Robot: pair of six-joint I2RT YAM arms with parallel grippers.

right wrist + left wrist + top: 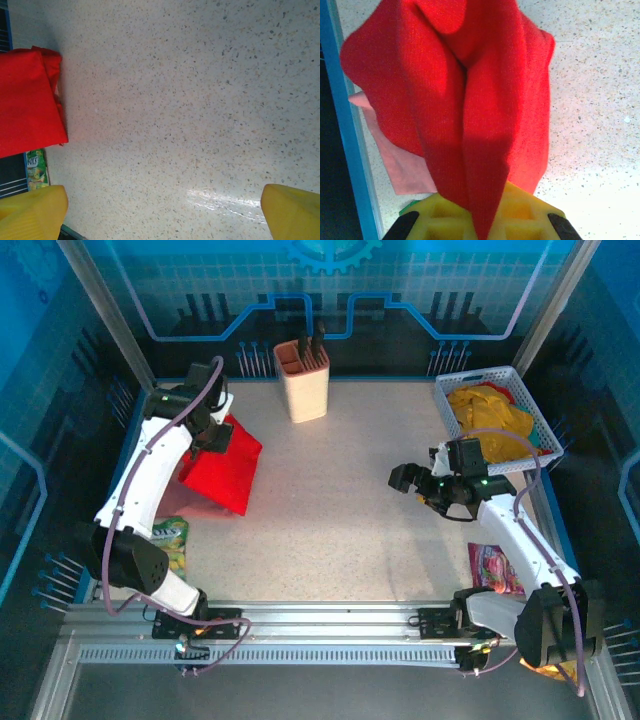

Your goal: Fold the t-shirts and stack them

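- left tool (pixel 481 226): jaws pinched narrow on a fold of the red t-shirt (pixel 470 100), raised above the surface (pixel 340 510).
- red t-shirt: hangs in bunched pleats straight down from the left tool, its lower edge touching the surface; chest graphic cannot be made out.
- pink t-shirt (pixel 400 170): lies flat on the surface beneath the hanging red one, on the left tool's outer side by the blue edge rail (pixel 352 150).
- right tool (pixel 160 215): jaws spread wide, holding nothing, over bare surface, well apart from the red t-shirt.
- yellow t-shirts (pixel 490 415): heaped in a white basket (pixel 478 377), beyond the right tool on its outer side.
- green snack packet (pixel 170 535): on the surface, nearer the arm bases than the left tool.
- pink snack packet (pixel 495 568): on the surface near the right arm's base.
- beige holder (pixel 303 385): upright, with dark items inside, far from both tools.
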